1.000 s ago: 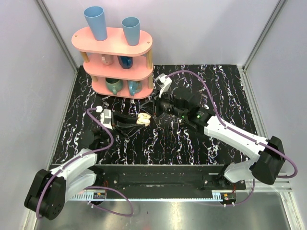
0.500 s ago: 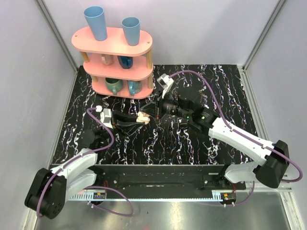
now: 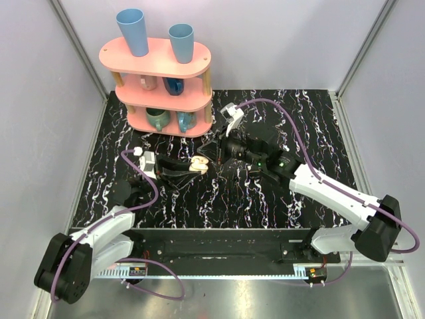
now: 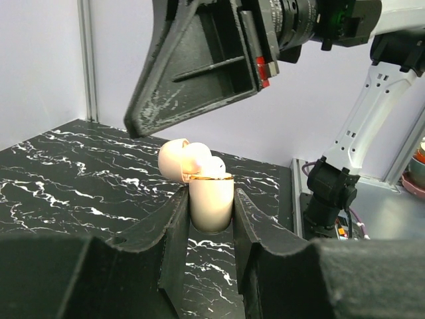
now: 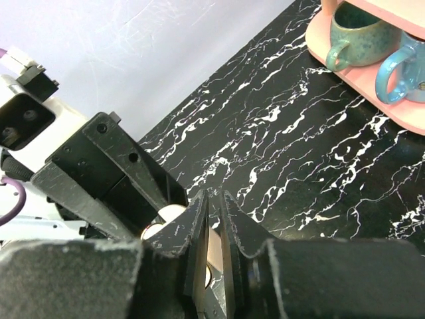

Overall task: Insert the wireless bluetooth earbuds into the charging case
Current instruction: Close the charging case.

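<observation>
My left gripper [image 4: 210, 199] is shut on the charging case [image 4: 211, 206], a small cream shell held upright between its fingers with the lid [image 4: 172, 159] tipped open to the left. A cream earbud [image 4: 210, 166] sits in the top of the case. In the top view the case [image 3: 197, 165] is at mid-table. My right gripper [image 5: 214, 199] hovers just over the case [image 5: 216, 256], jaws shut to a thin slit with nothing seen between them. Its black fingers [image 4: 199, 66] hang above the lid. No second earbud shows.
A pink three-tier shelf [image 3: 163, 86] stands at the back left with blue cups on top and mugs [image 5: 358, 30] on its lower tiers. Grey walls close in the black marbled table [image 3: 299, 133] on three sides.
The right arm has shifted slightly to the right, its gripper staying over the open case. The left arm and the case have not moved.
</observation>
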You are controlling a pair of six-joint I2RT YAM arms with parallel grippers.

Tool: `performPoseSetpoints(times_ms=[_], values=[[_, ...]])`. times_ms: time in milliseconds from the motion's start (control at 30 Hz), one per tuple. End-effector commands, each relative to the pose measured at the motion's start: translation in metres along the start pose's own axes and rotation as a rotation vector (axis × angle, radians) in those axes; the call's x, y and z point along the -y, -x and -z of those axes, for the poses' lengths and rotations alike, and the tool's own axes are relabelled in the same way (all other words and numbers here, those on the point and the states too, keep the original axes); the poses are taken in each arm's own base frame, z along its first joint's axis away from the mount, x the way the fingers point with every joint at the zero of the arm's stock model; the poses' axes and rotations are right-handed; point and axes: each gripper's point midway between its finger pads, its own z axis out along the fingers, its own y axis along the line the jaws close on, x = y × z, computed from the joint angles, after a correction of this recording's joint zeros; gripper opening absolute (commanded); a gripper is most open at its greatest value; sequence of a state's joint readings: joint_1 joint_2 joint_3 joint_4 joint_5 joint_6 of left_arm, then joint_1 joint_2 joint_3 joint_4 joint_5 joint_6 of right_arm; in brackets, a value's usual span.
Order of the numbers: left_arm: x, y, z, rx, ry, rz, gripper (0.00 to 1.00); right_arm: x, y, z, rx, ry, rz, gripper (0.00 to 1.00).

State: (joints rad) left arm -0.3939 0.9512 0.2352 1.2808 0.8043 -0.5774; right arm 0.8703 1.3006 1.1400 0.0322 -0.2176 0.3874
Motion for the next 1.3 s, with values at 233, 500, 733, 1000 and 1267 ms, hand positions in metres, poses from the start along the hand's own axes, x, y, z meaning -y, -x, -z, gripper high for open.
performPoseSetpoints(times_ms=[233,500,733,1000,1267], values=[[0.041,0.058,-0.003,0.193,-0.170,-0.281,0.00,-0.022,-0.002,-0.011,-0.066,0.123,-0.001,0.19],[0.040,0.062,-0.004,0.204,-0.163,-0.288,0.00,-0.021,-0.012,-0.005,-0.084,0.124,-0.024,0.19],[0.031,0.062,-0.004,0.219,-0.113,-0.288,0.00,-0.039,-0.019,0.002,-0.130,0.215,-0.046,0.19],[0.028,0.063,-0.004,0.220,-0.093,-0.298,0.00,-0.035,-0.021,0.012,-0.141,0.179,-0.050,0.19],[0.025,0.066,-0.004,0.219,-0.076,-0.303,0.00,-0.039,-0.024,0.012,-0.159,0.194,-0.081,0.19]])
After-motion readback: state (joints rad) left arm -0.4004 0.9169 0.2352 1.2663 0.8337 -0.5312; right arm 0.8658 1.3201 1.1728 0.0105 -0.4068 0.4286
